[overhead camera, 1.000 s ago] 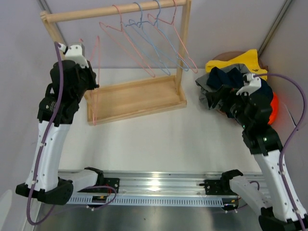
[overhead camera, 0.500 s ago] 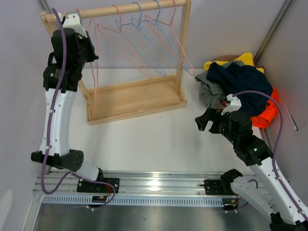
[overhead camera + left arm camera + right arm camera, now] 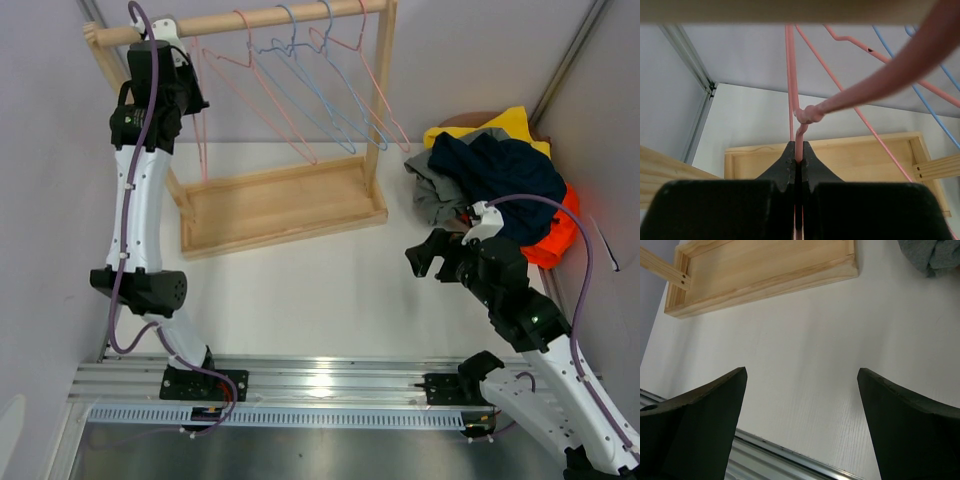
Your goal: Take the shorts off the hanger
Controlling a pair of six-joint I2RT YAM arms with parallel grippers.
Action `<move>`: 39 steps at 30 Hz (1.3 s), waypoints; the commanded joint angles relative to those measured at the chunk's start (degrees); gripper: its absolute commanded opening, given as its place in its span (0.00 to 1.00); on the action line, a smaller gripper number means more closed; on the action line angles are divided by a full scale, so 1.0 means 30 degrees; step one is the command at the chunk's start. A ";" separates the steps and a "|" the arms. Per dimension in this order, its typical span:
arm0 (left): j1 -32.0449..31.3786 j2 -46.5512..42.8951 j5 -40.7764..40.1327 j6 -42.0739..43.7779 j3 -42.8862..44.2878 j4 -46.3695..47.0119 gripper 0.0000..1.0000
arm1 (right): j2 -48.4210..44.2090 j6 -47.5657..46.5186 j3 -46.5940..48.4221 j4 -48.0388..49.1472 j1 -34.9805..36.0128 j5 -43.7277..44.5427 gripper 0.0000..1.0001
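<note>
So, left gripper (image 3: 798,152): jaws pressed together on the pink hanger (image 3: 790,75) wire, just under its twisted neck
pink hanger: bare, up by the left end of the rail (image 3: 260,20)
right gripper (image 3: 801,371): jaws wide apart, nothing between them, above the table (image 3: 320,300) toward its right edge
shorts (image 3: 495,165): piled in the far right corner, navy on top, grey, yellow and orange poking out
rack (image 3: 280,205): far left corner, other hangers (image 3: 330,90) bare too
</note>
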 commanded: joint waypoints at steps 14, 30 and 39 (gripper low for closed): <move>0.0266 -0.7099 0.0572 -0.0730 -0.9355 0.2692 0.46 | -0.0714 0.0793 0.0712 -0.0662 0.0845 0.0509 0.99; 0.0237 -1.4919 0.5830 -0.1813 -1.4100 0.2398 0.97 | -0.0363 0.0325 0.3551 -0.1951 0.1021 0.0890 0.99; 0.0208 -2.2122 1.1265 -0.2019 -1.8646 0.2959 0.99 | 0.0222 -0.1374 0.8179 -0.4645 0.1021 0.1944 0.99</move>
